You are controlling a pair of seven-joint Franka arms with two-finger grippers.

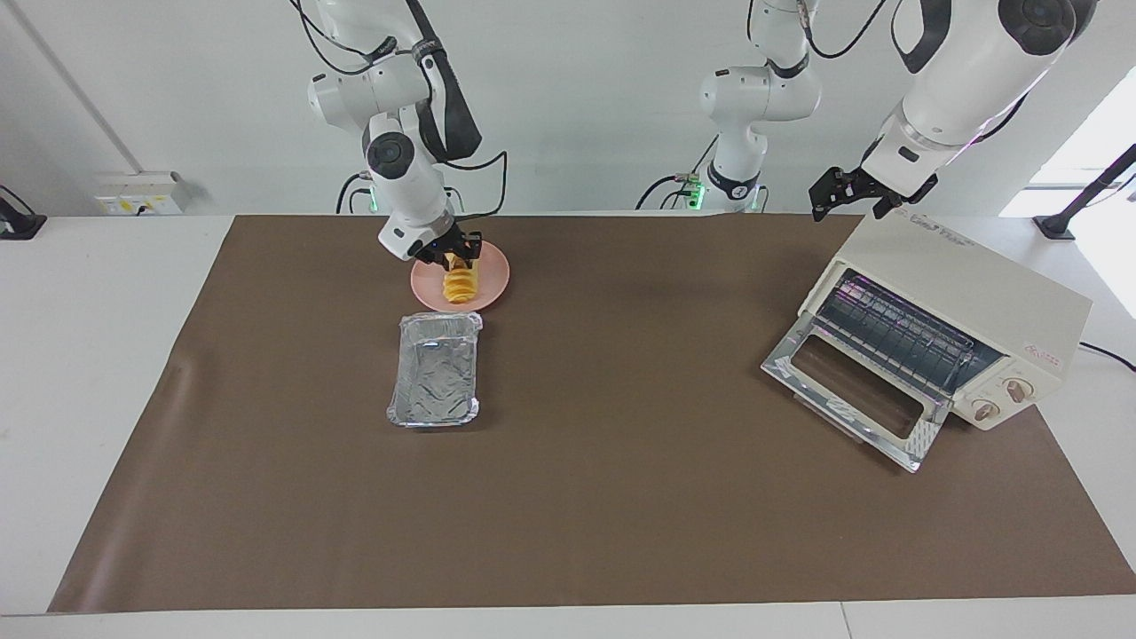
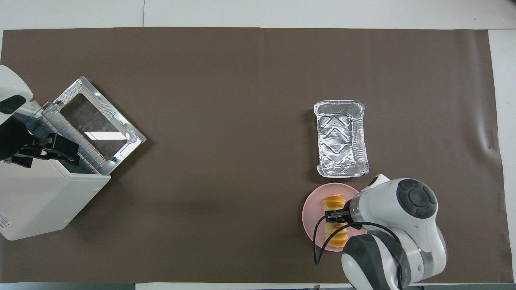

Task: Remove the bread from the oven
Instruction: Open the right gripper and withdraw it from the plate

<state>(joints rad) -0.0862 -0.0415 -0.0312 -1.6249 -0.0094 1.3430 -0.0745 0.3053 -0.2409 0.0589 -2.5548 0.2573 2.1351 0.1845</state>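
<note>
Bread (image 1: 459, 286) lies on the round pink plate (image 1: 489, 282) in the upper left of the facing view, its long axis running from the robots' side toward the foil tray (image 1: 435, 370) just below it in that frame. Right gripper (image 1: 453, 256) sits at the loaf's upper end, fingers straddling it; whether they grip or have let go cannot be told. Oven (image 1: 954, 306) stands at the frame's right, door dropped open, wire rack bare. Left gripper (image 1: 843, 191) hangs over its top corner, jaws wide, holding nothing.
</note>
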